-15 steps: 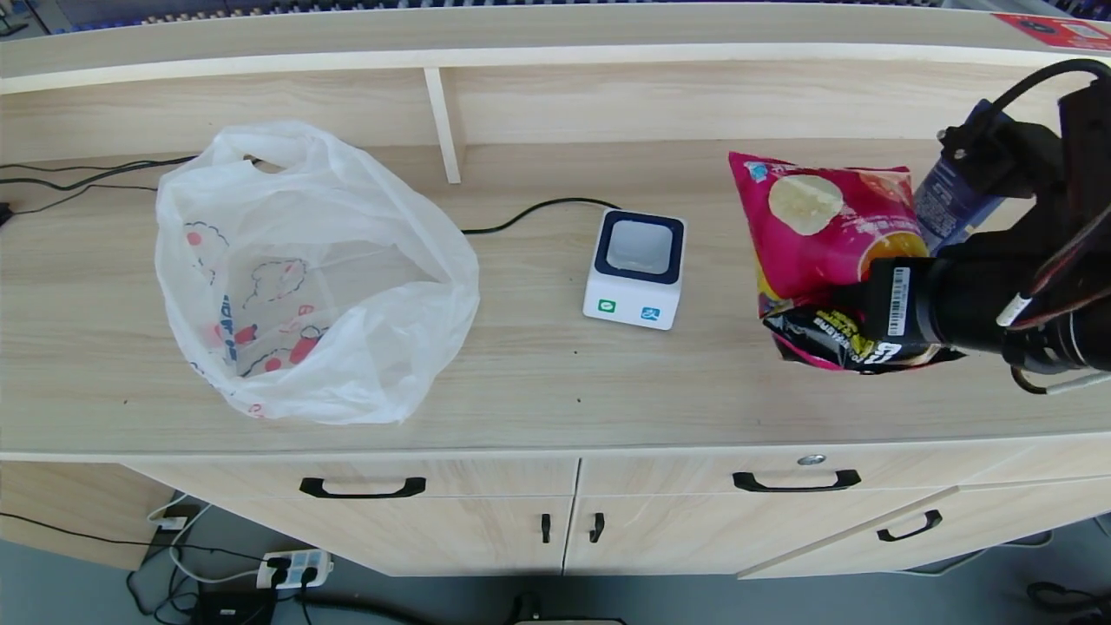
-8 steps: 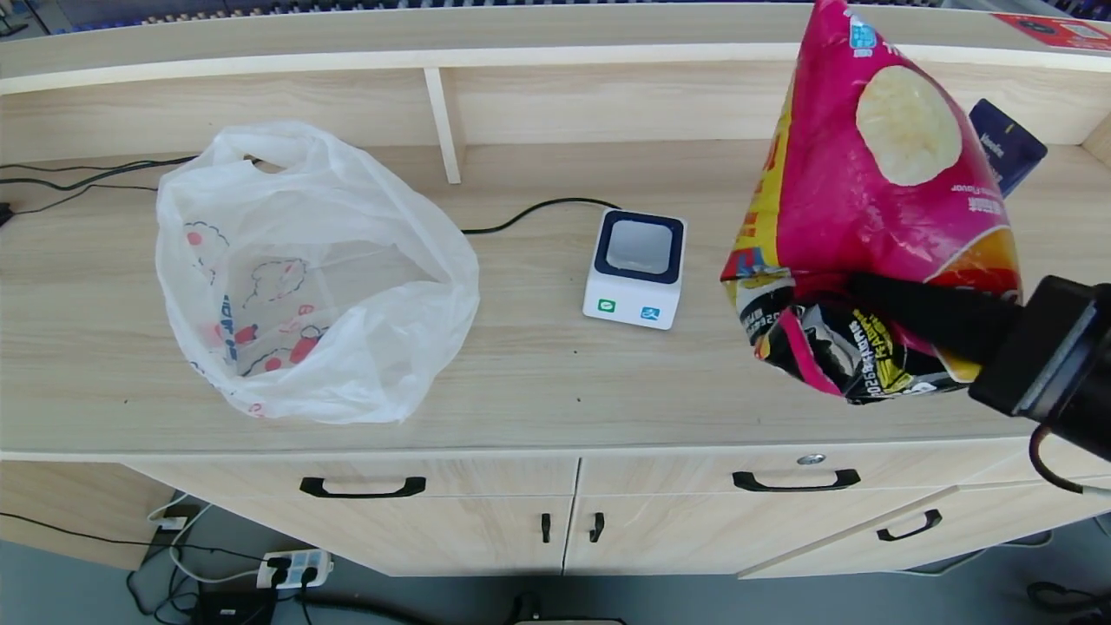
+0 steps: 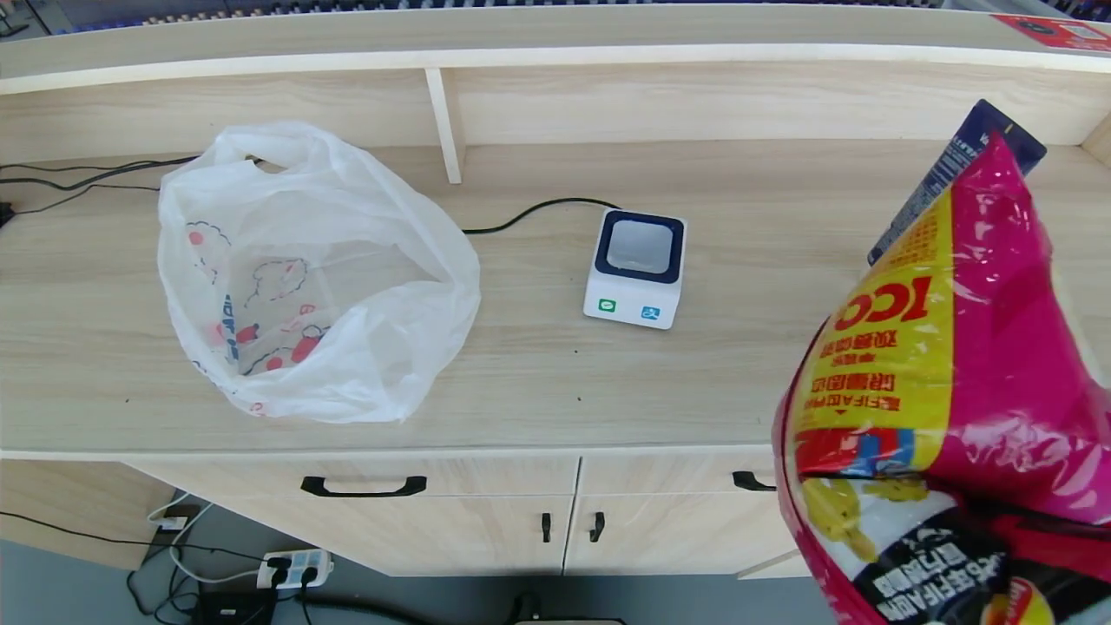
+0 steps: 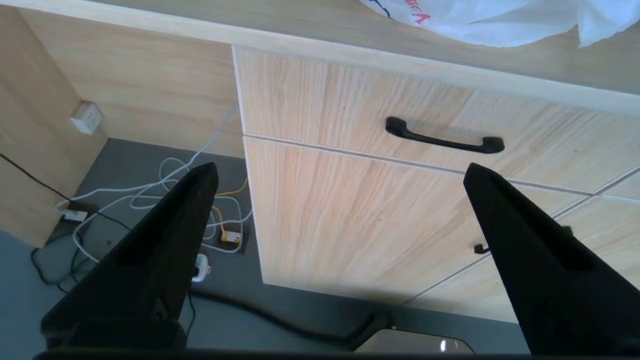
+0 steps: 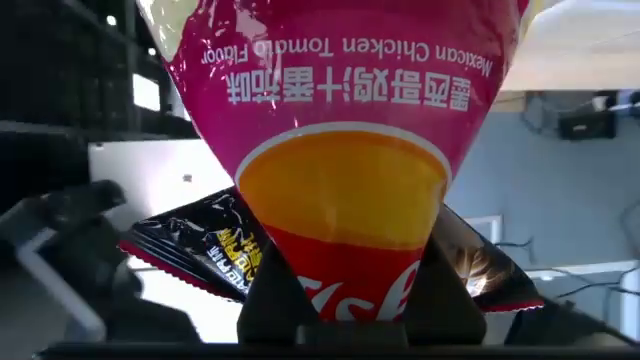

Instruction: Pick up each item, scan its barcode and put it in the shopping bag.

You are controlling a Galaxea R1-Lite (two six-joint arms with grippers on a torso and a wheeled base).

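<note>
A large pink and yellow chip bag [image 3: 963, 417] hangs in the air at the near right, in front of the counter's edge, with its print upside down. My right gripper [image 5: 350, 310] is shut on the bag's crumpled lower end [image 5: 340, 150]. A white barcode scanner [image 3: 636, 269] with a dark window sits mid-counter. The white plastic shopping bag [image 3: 304, 269] lies open on the left. My left gripper [image 4: 340, 170] is open and holds nothing, below the counter in front of a drawer.
A dark blue package [image 3: 955, 174] stands on the counter behind the chip bag. The scanner's black cable [image 3: 529, 208] runs back-left. A vertical divider [image 3: 441, 121] rises at the back. Drawer handles [image 4: 445, 135] line the cabinet front.
The chip bag has been lifted off the counter and swung toward the camera and down-right. It now covers the right arm and the counter's near right corner.
</note>
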